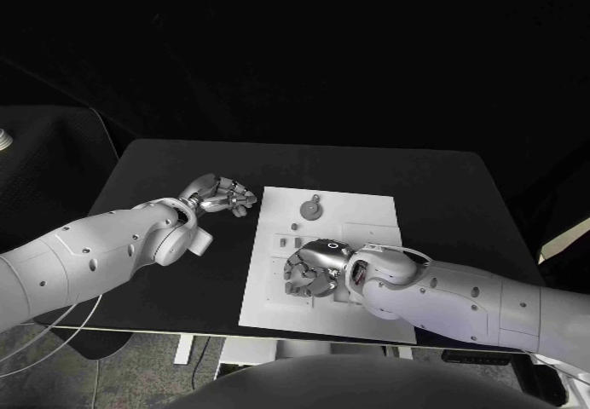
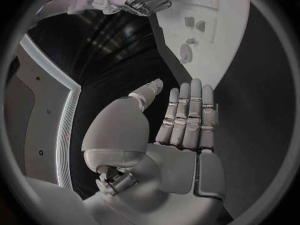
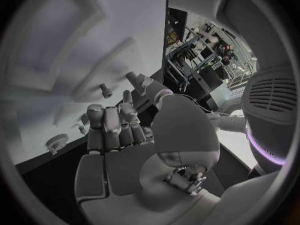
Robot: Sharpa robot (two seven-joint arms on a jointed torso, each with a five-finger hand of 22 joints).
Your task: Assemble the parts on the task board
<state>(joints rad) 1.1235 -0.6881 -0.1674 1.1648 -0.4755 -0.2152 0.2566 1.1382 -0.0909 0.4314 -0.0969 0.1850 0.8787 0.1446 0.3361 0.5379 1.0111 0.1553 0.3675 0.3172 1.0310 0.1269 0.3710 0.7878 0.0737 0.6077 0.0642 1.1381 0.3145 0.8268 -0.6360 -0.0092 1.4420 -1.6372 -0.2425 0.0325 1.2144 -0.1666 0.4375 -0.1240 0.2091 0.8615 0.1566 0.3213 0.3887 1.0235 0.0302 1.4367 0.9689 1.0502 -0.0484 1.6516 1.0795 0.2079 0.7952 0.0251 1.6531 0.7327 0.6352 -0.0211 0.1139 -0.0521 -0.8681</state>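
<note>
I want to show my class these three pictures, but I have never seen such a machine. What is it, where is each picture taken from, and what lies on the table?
It is a robot with two white arms ending in silver hands. One picture looks down from its head; the round ones come from cameras at each wrist. On the black table lies a white task board carrying small grey parts, such as a round disc. The left hand hovers beside the board, its fingers straight and holding nothing. The right hand is over the board's near part; whether it holds a part cannot be told.
</note>
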